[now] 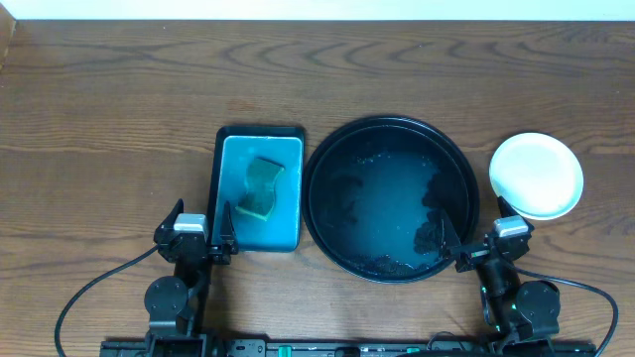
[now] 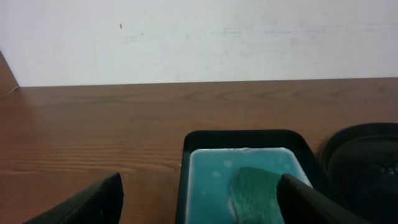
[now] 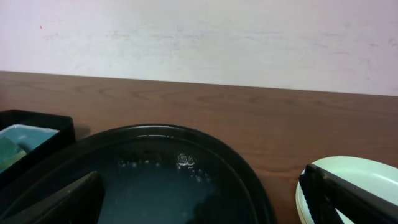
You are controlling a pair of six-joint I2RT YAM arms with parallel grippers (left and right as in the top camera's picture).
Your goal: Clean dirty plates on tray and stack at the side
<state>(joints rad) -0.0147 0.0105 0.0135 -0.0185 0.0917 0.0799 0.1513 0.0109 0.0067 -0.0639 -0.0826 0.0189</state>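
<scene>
Overhead: high, straight down, whole brown wooden surface (image 1: 109, 109) in frame. Left wrist: low, close, level toward white wall (image 2: 249, 37), over rectangular teal tray (image 2: 214, 165). Right wrist: same heading, over large round black tray (image 3: 155, 134). Both wrist views catch both trays.

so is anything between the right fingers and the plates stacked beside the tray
Nothing visible stands between them. The stacked plates sit on bare table just ahead and slightly right of the open right fingers. The black tray lies to the left, off that line.
</scene>
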